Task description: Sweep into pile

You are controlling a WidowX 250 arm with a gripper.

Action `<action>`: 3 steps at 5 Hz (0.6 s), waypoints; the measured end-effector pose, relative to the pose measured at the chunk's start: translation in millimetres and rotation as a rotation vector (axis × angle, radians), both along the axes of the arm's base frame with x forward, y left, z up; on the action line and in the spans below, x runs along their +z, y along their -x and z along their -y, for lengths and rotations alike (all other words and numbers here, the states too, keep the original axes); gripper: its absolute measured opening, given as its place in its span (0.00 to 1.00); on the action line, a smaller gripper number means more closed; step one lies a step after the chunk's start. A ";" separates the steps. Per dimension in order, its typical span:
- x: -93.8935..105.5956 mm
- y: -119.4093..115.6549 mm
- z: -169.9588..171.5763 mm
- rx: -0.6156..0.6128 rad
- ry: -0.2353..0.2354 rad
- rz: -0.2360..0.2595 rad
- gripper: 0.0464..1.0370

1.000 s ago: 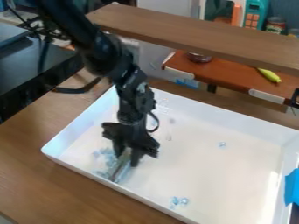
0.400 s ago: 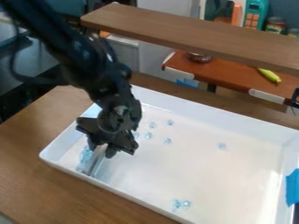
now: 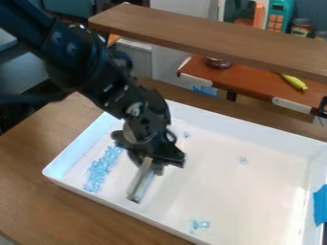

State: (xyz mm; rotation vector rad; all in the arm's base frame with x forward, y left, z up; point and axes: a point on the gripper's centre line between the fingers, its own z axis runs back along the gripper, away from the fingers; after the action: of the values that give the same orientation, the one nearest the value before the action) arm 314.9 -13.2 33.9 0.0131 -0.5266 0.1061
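At the view's left end of the white tray [image 3: 223,191], we see blue bits [image 3: 101,168] piled in a strip, less hidden than before | our gripper [image 3: 149,163], pinching a pale tool [image 3: 139,184], has moved right, off the strip

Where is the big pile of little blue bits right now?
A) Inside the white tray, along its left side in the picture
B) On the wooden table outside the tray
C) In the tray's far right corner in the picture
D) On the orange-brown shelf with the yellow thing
A: the pile of blue bits lies in the white tray, close to the wall on the picture's left.
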 end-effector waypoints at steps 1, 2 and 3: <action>2.7 -1.4 27.6 0.034 0.163 -0.005 0.34; 14.1 -12.1 66.1 0.024 0.176 -0.054 0.34; 16.1 -24.2 86.7 0.044 0.163 -0.097 0.34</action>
State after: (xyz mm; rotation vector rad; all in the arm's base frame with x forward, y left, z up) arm 339.1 -100.0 50.0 -0.1289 -0.4196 0.1907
